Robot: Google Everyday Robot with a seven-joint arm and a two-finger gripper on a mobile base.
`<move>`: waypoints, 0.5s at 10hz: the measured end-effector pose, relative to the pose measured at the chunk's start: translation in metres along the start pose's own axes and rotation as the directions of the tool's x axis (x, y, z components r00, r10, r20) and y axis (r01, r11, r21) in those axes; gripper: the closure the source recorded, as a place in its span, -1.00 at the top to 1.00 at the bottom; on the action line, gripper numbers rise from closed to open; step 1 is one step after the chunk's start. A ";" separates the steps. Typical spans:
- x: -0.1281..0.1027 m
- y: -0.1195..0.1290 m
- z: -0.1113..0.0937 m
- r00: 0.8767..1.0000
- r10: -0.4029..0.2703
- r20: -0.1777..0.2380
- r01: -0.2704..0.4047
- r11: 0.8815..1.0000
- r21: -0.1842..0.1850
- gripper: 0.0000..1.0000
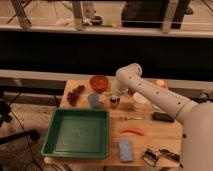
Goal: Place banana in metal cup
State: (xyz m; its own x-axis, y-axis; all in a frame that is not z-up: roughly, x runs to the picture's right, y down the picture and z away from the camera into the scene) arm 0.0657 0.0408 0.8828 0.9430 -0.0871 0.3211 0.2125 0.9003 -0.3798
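Observation:
My gripper [115, 95] hangs from the white arm at the back middle of the wooden table [150, 137], right over the small metal cup [114, 102], which stands between the blue-grey cup [93, 100] and the white container [139, 101]. A pale yellow bit that looks like the banana [107, 94] shows at the gripper's left side, just above the cup. I cannot tell whether it is held or resting on the table. The cup's inside is visible below the gripper.
A red bowl [99, 82] and dark red grapes [76, 95] sit at the back left. A green tray [77, 132] fills the front left. An orange-red curved piece [132, 131], a blue sponge [124, 150], a black object [162, 117] and metal clips [152, 155] lie to the right.

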 end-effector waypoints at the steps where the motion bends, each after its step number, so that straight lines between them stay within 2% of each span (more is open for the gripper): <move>1: 0.002 0.004 -0.002 1.000 0.004 0.000 -0.004 1.000 0.002 -0.52; 3: 0.002 0.004 -0.001 1.000 0.005 0.002 -0.005 1.000 0.003 -0.26; 5: 0.006 0.004 -0.002 1.000 0.011 0.000 -0.011 1.000 0.007 -0.23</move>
State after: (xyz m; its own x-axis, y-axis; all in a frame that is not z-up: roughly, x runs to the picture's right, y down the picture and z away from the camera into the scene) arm 0.0725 0.0432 0.8816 0.9452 -0.0770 0.3172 0.2003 0.9041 -0.3774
